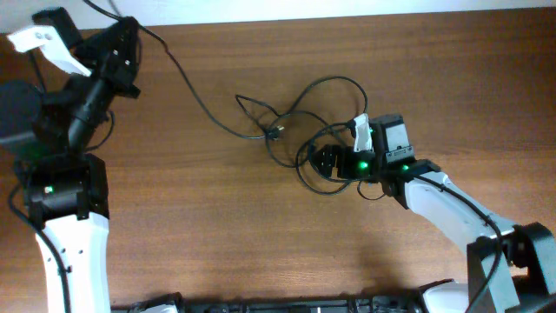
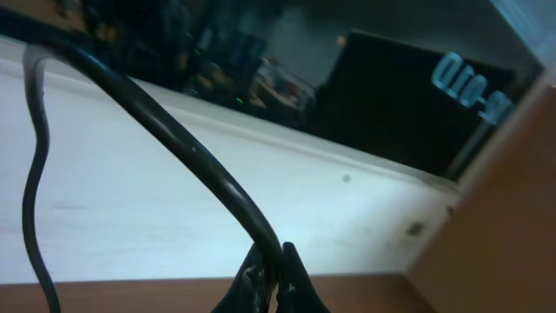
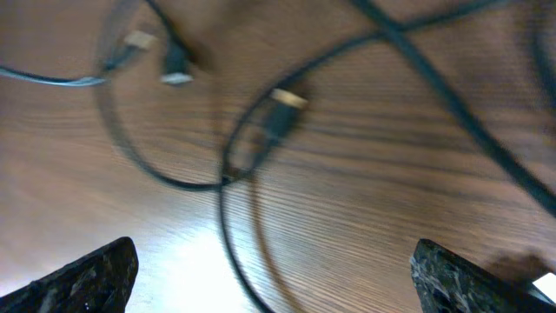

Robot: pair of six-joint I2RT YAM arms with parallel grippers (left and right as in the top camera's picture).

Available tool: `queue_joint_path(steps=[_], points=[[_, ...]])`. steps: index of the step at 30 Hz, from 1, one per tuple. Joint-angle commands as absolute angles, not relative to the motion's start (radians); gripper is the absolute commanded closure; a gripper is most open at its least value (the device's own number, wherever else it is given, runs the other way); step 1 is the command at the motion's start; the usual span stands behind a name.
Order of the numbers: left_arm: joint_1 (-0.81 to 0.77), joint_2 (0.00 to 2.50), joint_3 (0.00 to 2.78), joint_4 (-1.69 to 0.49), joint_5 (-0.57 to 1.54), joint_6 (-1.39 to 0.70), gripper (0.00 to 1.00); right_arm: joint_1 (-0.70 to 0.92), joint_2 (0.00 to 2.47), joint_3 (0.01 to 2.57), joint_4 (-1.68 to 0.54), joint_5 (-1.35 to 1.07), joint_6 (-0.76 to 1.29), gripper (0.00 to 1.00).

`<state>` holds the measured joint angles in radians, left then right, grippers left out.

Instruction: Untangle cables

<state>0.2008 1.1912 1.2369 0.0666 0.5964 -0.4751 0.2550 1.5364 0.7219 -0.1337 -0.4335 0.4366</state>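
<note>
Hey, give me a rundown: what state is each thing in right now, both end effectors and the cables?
Left end effector: shut, pinching one cable.
Right end effector: open, over the tangle, holding nothing.
Cables: looped across each other on the table, not yet untangled.
Plug: unplugged, lying loose on the wood.

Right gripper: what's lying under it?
Under the open right gripper lie looped cables with small plugs on the wooden table. From overhead, the gripper itself covers part of the tangle, so crossings there are hidden.
</note>
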Motion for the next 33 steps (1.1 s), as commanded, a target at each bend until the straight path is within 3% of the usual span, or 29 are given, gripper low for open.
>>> queue_joint_path(steps=[1, 7, 10, 15, 22, 33], points=[[0.246, 1.192, 1.352, 0.013, 0.524, -0.403, 1.00, 0.263, 1.573, 0.724, -0.164, -0.369, 0.422, 0.01], [0.276, 1.249, 1.556, -0.234, 0.606, -0.296, 1.00, 0.265, 1.585, 0.724, -0.150, -0.450, 0.422, 0.01], [0.249, 1.264, 1.557, -0.341, 0.606, -0.296, 1.00, 0.324, 1.585, 0.724, 0.010, -0.566, 0.409, 0.01], [0.213, 1.334, 1.557, -0.421, 0.606, -0.269, 1.00, 0.513, 1.620, 0.724, 0.128, -0.236, 0.292, 0.01], [0.212, 1.454, 1.557, -0.408, 0.606, -0.181, 1.00, 0.644, 1.643, 0.724, 0.129, -0.145, 0.292, 0.01], [0.120, 1.509, 1.557, -0.403, 0.593, -0.154, 1.00, 0.587, 1.643, 0.724, 0.199, -0.145, 0.428, 0.01]])
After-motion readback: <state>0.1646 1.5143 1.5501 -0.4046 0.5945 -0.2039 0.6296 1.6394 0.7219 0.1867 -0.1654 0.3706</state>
